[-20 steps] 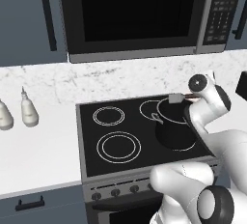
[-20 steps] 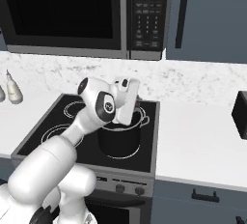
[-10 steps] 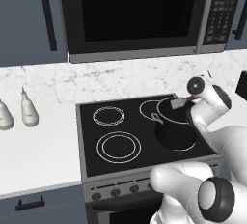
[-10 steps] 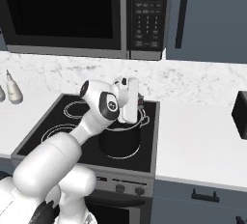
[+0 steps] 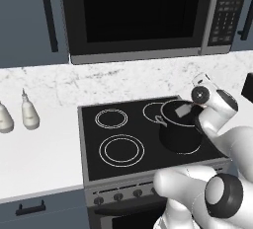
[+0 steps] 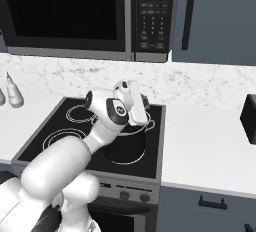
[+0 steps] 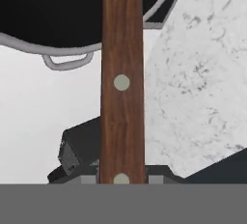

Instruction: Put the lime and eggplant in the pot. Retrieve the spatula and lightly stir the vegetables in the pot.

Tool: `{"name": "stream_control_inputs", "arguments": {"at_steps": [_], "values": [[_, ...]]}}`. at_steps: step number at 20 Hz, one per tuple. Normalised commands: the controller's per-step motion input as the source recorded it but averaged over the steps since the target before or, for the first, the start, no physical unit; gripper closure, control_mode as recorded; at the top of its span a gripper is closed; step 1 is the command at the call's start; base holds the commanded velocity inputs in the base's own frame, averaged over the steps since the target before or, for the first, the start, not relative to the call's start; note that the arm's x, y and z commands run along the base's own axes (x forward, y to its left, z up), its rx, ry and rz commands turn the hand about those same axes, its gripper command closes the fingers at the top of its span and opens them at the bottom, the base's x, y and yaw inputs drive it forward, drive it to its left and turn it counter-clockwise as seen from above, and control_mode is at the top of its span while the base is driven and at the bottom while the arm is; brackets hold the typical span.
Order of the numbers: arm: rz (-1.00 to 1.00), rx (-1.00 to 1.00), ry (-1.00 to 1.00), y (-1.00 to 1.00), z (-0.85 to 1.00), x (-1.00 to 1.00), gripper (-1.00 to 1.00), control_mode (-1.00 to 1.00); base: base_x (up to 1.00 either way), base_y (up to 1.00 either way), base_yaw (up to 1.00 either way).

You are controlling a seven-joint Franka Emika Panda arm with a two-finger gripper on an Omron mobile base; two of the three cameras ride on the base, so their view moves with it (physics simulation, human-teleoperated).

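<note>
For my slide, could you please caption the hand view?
Fingers shut on the spatula, its wooden riveted handle reaching toward the pot.

The pot [image 5: 181, 133] sits on the black stovetop [image 5: 123, 129]; two white bottles [image 5: 29, 116] stand on the counter [image 5: 34, 154].

Pot [image 5: 180, 133]: black, silvery rim. Spatula [image 7: 122, 80]: reddish-brown wood-grain handle, pale rivets; light-grey blade. Table [image 6: 210, 146]: white. Backsplash [image 5: 74, 82]: white, grey-veined marble. Bottles [image 5: 29, 115]: white. Cabinets [image 6: 215, 21]: slate blue.

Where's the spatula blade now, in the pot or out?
In. The spatula is held in the hand, and its grey blade sits inside the pot rim.
</note>
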Motion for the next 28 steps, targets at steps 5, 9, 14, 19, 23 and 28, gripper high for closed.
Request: {"name": "stream_control_inputs", "arguments": {"at_steps": [5,9,14,19,23,28], "values": [[0.24,-0.20,0.07,0.00,0.00,0.08,1.00,-1.00,0.00,0.00,0.00],[0.20,-0.21,0.07,0.00,0.00,0.00,1.00,-1.00,0.00,0.00,0.00],[0.13,-0.26,0.12,0.00,0.00,0.00,1.00,-1.00,0.00,0.00,0.00],[0.03,-0.30,0.12,0.00,0.00,0.00,1.00,-1.00,0.00,0.00,0.00],[0.00,-0.33,0.18,0.01,0.00,0.00,1.00,-1.00,0.00,0.00,0.00],[0.00,-0.26,0.13,0.22,0.00,0.00,1.00,-1.00,0.00,0.00,0.00]]}}
